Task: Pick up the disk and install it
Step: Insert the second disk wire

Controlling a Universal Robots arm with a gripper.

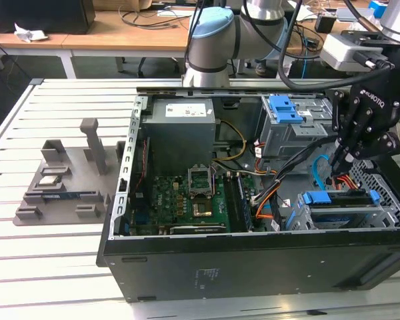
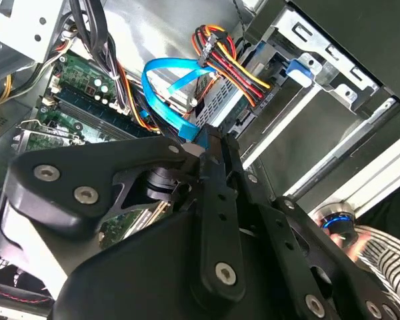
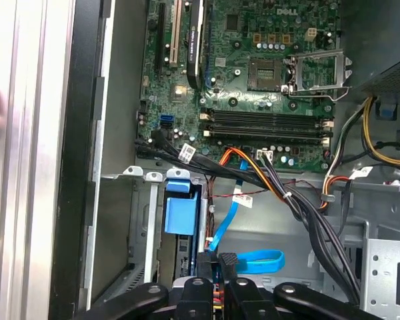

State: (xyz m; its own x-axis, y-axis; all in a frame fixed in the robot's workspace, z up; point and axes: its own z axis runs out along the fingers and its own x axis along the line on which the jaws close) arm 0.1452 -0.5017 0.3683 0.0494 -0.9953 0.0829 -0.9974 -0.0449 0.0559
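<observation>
The disk [image 1: 347,198] sits on edge in the lower drive cage [image 1: 300,217] at the case's front corner, on the exterior view's right, its blue handle [image 3: 180,215] at the end toward the motherboard. My gripper [image 1: 335,175] hangs just above it. Its fingers [image 3: 228,265] are nearly closed, most likely on something caught between them. In the second wrist view the gripper's tips [image 2: 212,143] are beside a looped blue data cable [image 2: 161,80] and a bundle of red, yellow and black wires [image 2: 230,63]. How far the disk is seated in the cage is hidden by the cage walls.
The open black case [image 1: 207,267] holds the green motherboard [image 1: 187,200], a grey power supply [image 1: 182,127] and an upper drive cage with a fixed blue bracket [image 1: 285,109]. Black and orange cables [image 3: 280,187] cross beside the lower cage. A grey parts tray [image 1: 60,187] lies on the exterior view's left.
</observation>
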